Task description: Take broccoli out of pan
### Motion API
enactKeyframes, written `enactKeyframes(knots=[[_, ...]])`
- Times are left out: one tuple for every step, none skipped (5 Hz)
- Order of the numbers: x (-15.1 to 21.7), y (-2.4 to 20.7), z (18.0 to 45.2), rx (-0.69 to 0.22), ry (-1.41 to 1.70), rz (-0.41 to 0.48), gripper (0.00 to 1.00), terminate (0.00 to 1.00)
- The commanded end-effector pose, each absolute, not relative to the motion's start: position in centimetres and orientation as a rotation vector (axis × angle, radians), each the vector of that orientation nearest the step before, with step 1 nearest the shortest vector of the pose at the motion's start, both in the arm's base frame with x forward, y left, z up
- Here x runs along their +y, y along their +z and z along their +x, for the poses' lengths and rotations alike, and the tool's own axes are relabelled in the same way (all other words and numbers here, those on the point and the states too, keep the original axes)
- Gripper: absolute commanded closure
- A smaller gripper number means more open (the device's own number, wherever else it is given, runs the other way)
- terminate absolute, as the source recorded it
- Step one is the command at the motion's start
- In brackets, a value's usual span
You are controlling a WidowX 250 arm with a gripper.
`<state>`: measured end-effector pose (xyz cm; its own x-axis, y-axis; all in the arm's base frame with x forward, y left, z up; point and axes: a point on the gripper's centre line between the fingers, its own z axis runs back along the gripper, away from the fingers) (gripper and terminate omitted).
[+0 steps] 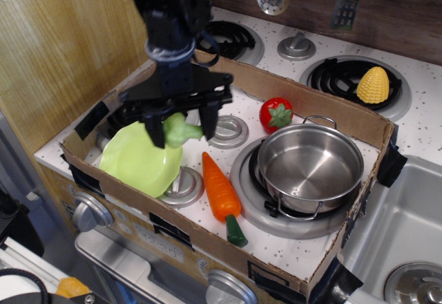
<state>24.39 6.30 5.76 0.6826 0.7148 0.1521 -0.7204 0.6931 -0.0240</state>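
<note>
Gripper is clamping the broccoli for us, hanging over the green plate's right edge, on the side away from the camera. Farther right, we're seeing the pan sitting empty on its burner, so removal's basically done; we're judging only set-down & release are left.

We see our gripper closed on the broccoli, held above the right edge of the light-green plate. The carrot lies just below and right of the gripper. Further right sits the pan, empty, with the tomato just behind it.
</note>
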Motion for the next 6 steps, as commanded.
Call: enactKeyframes(knots=[[9.2, 4.9, 23.3, -0.203, 0.778, 0.035, 1.0, 0.0], [10.3, 4.9, 24.2, -0.22, 0.738, 0.032, 0.0, 0.0], [10.4, 5.8, 25.1, -0.199, 0.706, 0.054, 0.0, 0.0], [10.2, 7.3, 25.1, -0.174, 0.688, 0.105, 0.0, 0.0], [9.6, 10.1, 25.5, -0.134, 0.686, 0.175, 0.0, 0.0], [8.9, 11.9, 25.8, -0.123, 0.687, 0.196, 0.0, 0.0]])
